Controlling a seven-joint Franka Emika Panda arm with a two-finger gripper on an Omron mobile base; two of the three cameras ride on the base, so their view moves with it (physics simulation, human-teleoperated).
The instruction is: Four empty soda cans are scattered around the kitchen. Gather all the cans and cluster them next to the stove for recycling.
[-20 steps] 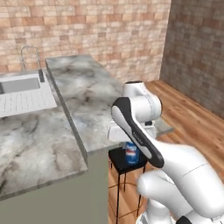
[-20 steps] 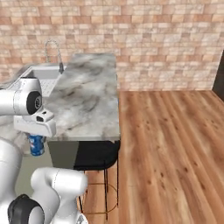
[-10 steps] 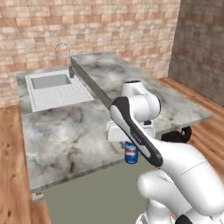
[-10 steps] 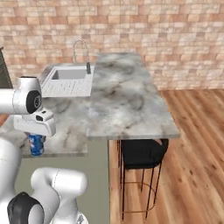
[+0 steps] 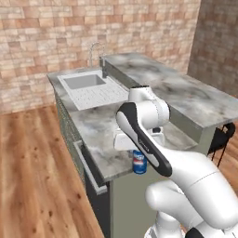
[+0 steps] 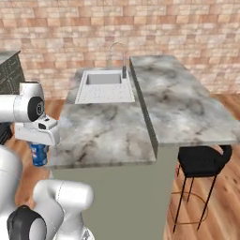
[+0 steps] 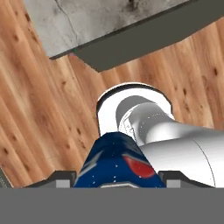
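Beside counter (image 5: 100,135) edge, jaws grip blue can (image 5: 139,163).

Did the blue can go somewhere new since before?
Yes. The gripper is shut on the blue can, and the base carried both along the island: the stool that stood right behind the can now sits far off to the side.

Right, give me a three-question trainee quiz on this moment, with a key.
1. True or false: the blue can stands on the marble counter.
2. What do the fingers grip? A) a red can B) the blue can C) the faucet
3. Fill in: the black stool stands under the counter's ____ overhang, seen from the right base view.

Key: 1 false, it hangs held in the gripper off the counter's edge; 2 B; 3 right.
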